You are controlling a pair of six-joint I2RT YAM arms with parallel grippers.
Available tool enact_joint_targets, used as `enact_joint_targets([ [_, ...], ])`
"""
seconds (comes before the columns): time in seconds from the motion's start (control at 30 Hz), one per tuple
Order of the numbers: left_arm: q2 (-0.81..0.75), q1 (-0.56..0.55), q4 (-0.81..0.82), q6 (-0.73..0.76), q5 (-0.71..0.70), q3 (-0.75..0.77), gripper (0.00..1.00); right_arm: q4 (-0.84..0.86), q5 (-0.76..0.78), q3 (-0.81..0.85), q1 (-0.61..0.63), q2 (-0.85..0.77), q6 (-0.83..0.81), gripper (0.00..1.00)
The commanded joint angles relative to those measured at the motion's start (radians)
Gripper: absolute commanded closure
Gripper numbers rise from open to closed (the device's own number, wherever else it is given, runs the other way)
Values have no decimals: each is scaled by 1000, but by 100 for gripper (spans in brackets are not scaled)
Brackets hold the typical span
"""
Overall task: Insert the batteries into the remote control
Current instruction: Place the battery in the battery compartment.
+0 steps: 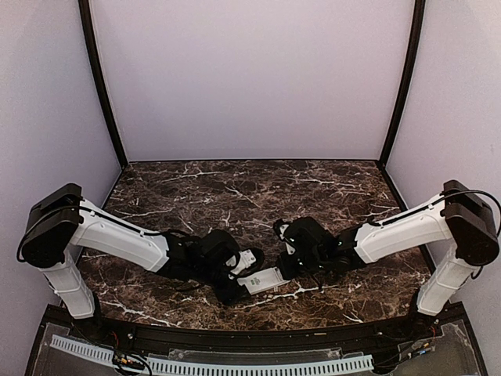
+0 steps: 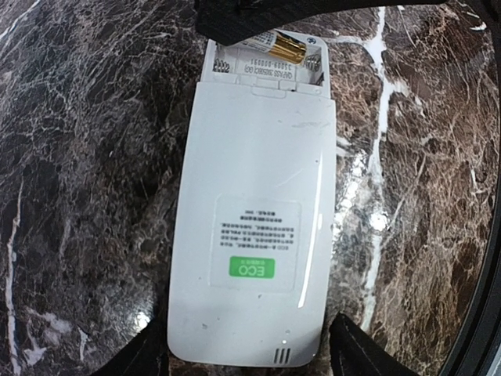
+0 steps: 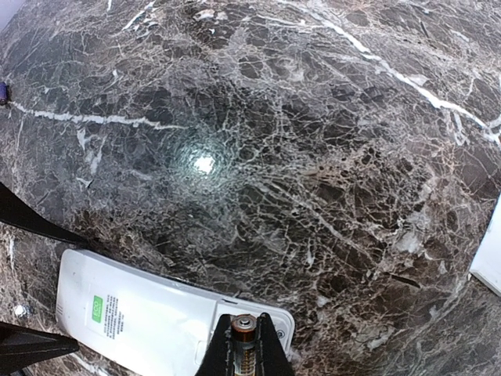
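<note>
The white remote control (image 1: pixel 266 280) lies back-up on the marble table, its ECO label showing in the left wrist view (image 2: pixel 252 235). Its battery bay (image 2: pixel 266 59) is open at the far end. My left gripper (image 2: pixel 250 348) straddles the remote's closed end, jaws against both sides. My right gripper (image 3: pixel 249 317) is shut on a gold-and-black battery (image 3: pixel 249 337) and holds it over the open bay. The same battery (image 2: pixel 278 48) shows across the bay under the right gripper's dark fingers (image 2: pixel 250 19). The rest of the bay looks empty.
A flat white piece (image 3: pixel 489 258) lies at the right edge of the right wrist view. Both arms meet at the table's near middle (image 1: pixel 258 270). Dark marble table (image 1: pixel 250 196) stretches behind them, walled on three sides.
</note>
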Motion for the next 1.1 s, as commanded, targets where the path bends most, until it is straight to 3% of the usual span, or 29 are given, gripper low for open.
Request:
enact_joint_targets([
  [0.0, 49, 2, -74, 23, 47, -16, 30, 42, 16, -1, 5, 16, -22, 100],
  [0.37, 107, 5, -34, 53, 52, 0, 30, 97, 35, -22, 6, 47, -53, 100],
  [1.07, 165, 14, -89, 62, 90, 13, 44, 40, 2, -80, 17, 9, -41, 100],
])
